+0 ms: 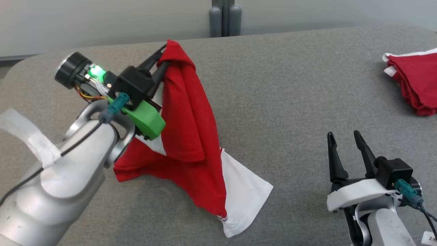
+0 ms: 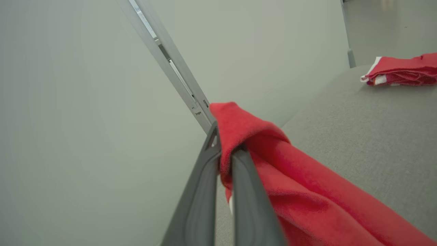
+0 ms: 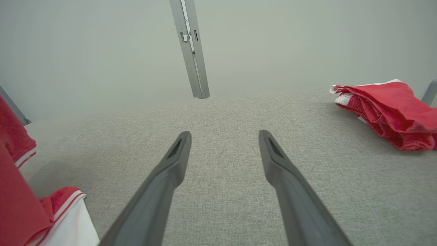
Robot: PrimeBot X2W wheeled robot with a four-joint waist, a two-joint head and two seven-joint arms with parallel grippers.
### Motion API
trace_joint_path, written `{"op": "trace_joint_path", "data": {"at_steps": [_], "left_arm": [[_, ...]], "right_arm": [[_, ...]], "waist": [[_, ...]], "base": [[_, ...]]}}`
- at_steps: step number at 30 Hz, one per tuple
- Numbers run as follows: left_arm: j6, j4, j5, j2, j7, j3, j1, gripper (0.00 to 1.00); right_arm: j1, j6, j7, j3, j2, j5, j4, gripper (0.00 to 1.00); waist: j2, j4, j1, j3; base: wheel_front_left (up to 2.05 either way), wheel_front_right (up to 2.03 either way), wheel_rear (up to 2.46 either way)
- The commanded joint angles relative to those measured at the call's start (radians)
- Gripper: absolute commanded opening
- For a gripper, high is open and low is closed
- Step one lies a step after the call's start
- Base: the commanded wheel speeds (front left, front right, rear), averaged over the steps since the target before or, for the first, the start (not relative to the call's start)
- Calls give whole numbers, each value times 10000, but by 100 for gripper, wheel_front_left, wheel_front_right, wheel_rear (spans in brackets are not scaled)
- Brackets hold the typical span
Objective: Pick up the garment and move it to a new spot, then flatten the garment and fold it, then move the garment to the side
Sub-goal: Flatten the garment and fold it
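The garment [image 1: 191, 136], a red T-shirt with white sleeves, hangs from my left gripper [image 1: 163, 56] over the left half of the grey table. Its top fold is pinched between the two dark fingers, and its lower end with a white sleeve [image 1: 244, 201] trails on the cloth. In the left wrist view the jaws are shut on the red fabric [image 2: 239, 126], which drapes away to the right. My right gripper [image 1: 344, 138] rests low at the right with its fingers spread and nothing between them. In the right wrist view the garment [image 3: 20, 198] shows at the left edge.
A separate bundle of red-and-white clothes [image 1: 414, 82] lies at the table's far right, also in the right wrist view as a bundle [image 3: 385, 112]. The grey table [image 1: 290, 102] has rounded corners; a grey post [image 1: 224, 17] stands behind its far edge.
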Motion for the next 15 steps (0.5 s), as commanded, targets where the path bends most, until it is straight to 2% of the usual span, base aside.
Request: {"op": "trace_joint_path", "data": {"at_steps": [1,4,10,11,12,13,15], "left_arm": [[-102,595,-72,-114,-53,90,-382,0],[-172,1981,-124,-367,-259,180,-864,0],[44,4481,-491,-1365,-1054,535,-1455,0],[155,4805,-477,-1573,-1250,594,-1547,33],[237,5042,-487,-1723,-1362,657,-1604,58],[368,5321,-462,-1885,-1479,716,-1651,100],[532,5683,-408,-2151,-1592,809,-1710,100]], "right_arm": [[-199,-16,-75,98,-31,62,15,100],[-379,-17,-90,266,-31,97,53,100],[-709,-16,-138,341,-28,148,148,100],[-753,-16,-149,340,-25,153,151,100],[-783,-16,-156,332,-25,154,154,100],[-824,-17,-157,321,-26,141,158,100],[-900,-16,-168,305,-25,94,162,100]], "waist": [[0,-755,0,826],[0,-1070,0,1261],[0,-1442,0,1905],[0,-1461,0,1985],[0,-1471,0,2044],[0,-1468,0,2092],[0,-1431,0,2142]], "base": [[0,0,0],[0,0,0],[0,0,0],[0,0,0],[0,0,0],[0,0,0],[0,0,0]]}}
